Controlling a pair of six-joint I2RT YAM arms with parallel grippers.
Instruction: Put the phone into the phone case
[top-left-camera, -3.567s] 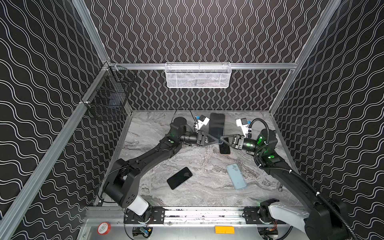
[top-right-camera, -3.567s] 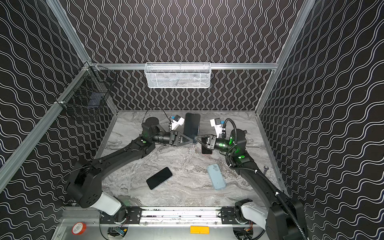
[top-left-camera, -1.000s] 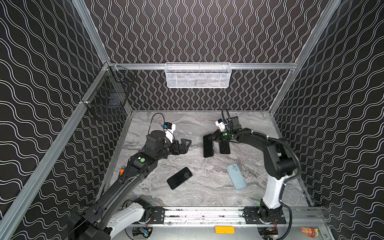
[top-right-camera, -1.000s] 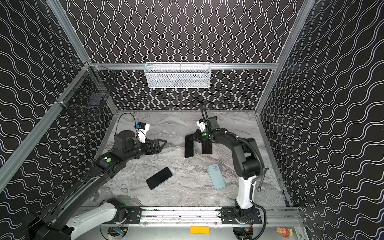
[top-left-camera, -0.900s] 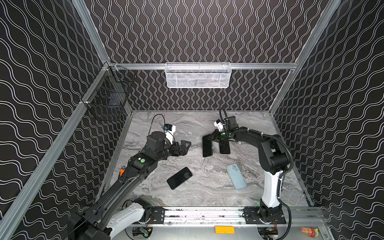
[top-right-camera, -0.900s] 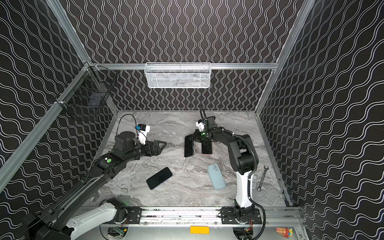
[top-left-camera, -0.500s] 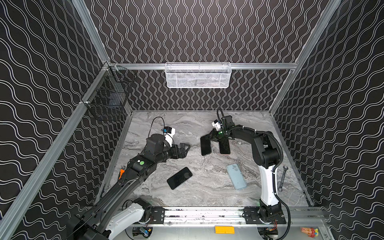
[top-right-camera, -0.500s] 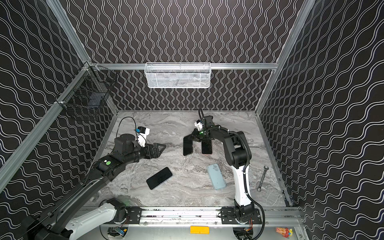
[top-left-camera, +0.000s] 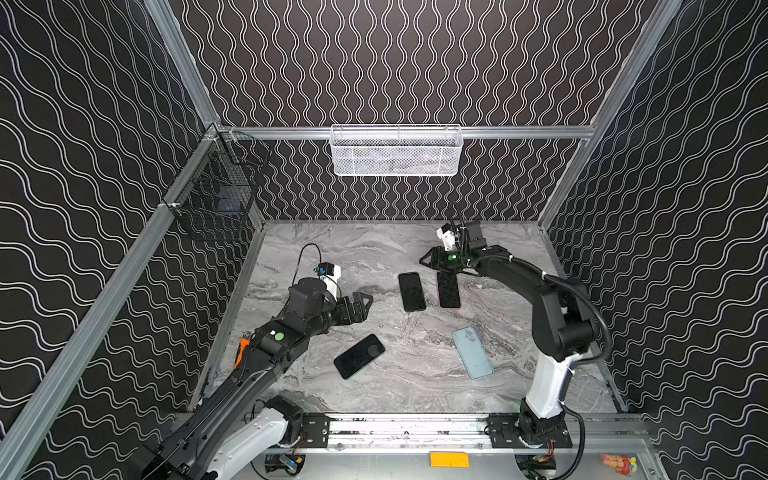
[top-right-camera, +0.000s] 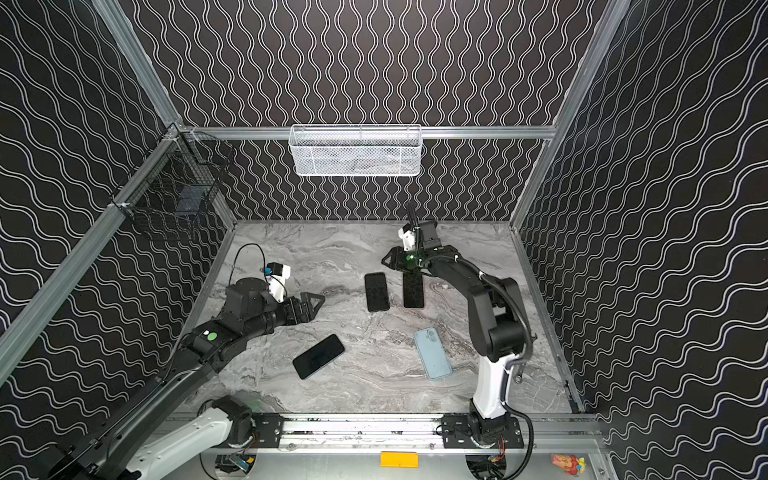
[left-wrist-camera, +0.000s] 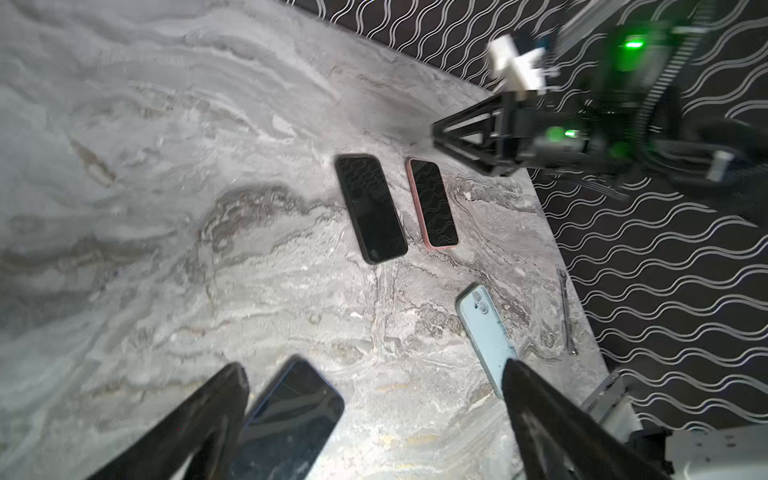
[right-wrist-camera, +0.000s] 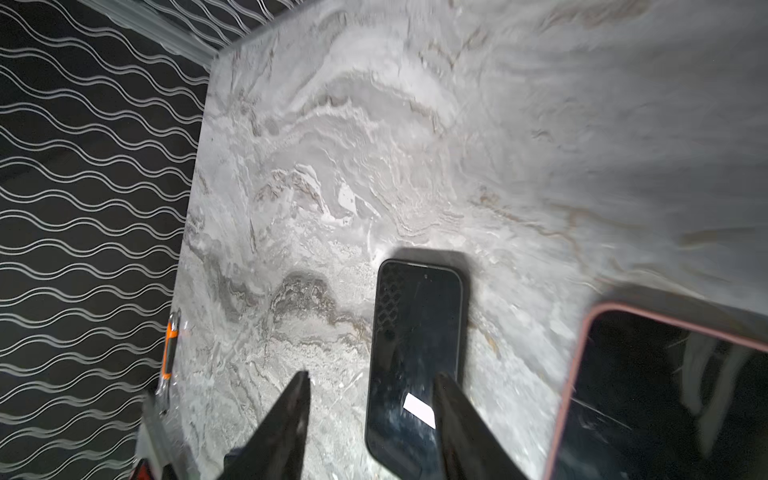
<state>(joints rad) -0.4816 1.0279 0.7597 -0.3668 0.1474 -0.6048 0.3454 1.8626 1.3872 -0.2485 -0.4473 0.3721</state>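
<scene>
Four phones lie flat on the marble counter (top-left-camera: 353, 245). Right tool (right-wrist-camera: 372, 375) hovers by the far ends of the middle pair, jaws parted roughly halfway, nothing between them. The black phone (top-left-camera: 412, 291) is down on the counter, screen up, free of any grip, and just beside it, not touching, sits a pink-edged phone (top-left-camera: 448, 289). Over on the left, the left tool (left-wrist-camera: 374, 368) is spread wide and empty, above the counter near a second dark phone (top-left-camera: 359, 356). Toward the front, a pale blue handset (top-left-camera: 472, 353) lies back-up, well apart from both tools.
</scene>
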